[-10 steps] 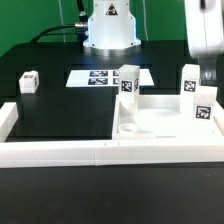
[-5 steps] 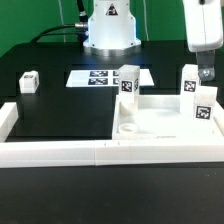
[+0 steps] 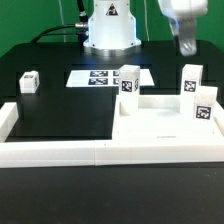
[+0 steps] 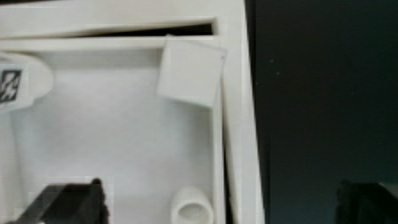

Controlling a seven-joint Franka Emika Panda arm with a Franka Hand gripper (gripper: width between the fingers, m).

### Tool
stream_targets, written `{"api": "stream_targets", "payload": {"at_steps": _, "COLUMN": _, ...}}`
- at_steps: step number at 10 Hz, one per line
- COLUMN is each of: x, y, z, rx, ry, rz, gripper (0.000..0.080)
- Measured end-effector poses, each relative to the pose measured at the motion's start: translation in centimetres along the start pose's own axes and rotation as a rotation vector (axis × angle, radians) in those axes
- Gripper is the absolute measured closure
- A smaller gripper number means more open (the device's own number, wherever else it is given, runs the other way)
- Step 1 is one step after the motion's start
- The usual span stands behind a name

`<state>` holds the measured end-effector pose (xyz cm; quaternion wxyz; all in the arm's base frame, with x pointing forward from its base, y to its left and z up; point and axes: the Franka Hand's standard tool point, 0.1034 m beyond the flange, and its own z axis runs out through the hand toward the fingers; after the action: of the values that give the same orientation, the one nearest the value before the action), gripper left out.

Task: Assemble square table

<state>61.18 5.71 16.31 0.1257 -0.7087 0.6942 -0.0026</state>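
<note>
The white square table top [image 3: 160,122] lies tray-like at the exterior view's right, against the front wall. Three white tagged legs stand upright on it: one at its far left corner [image 3: 128,82], two at its right side [image 3: 190,78] [image 3: 203,103]. A fourth leg [image 3: 28,82] lies loose on the black table at the left. My gripper [image 3: 186,46] hangs open and empty, high above the top's front edge. In the wrist view the gripper [image 4: 217,200] has its dark fingertips [image 4: 71,200] wide apart over the top's rim [image 4: 228,130], with two legs [image 4: 192,70] below.
The marker board [image 3: 105,77] lies flat in front of the robot base [image 3: 110,30]. A long white border wall [image 3: 90,152] runs along the front and turns up the left side [image 3: 8,118]. A round socket [image 4: 192,205] shows in the top.
My gripper has risen and moved toward the exterior view's left, away from the two legs on the right. The legs and the top have not moved.
</note>
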Motion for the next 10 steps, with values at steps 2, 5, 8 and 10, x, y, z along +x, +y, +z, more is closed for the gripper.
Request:
{"api": "stream_targets", "payload": {"at_steps": 2, "x": 0.2, "y": 0.3, "z": 0.1, "rx": -0.005, "ry": 0.002, "rz": -0.145, "gripper": 0.0151}}
{"api": "stream_targets", "payload": {"at_steps": 5, "x": 0.2, "y": 0.3, "z": 0.1, "rx": -0.006, "ry": 0.002, "rz": -0.372, "gripper": 0.0151}}
{"api": "stream_targets", "payload": {"at_steps": 8, "x": 3.7, "y": 3.5, "z": 0.9, "rx": -0.001, "ry": 0.051, "rz": -0.678, "gripper": 0.0151}}
{"api": "stream_targets", "payload": {"at_steps": 10, "x": 7.8, "y": 6.4, "z": 0.7, "rx": -0.021, "ry": 0.078, "rz": -0.916, "gripper": 0.0151}}
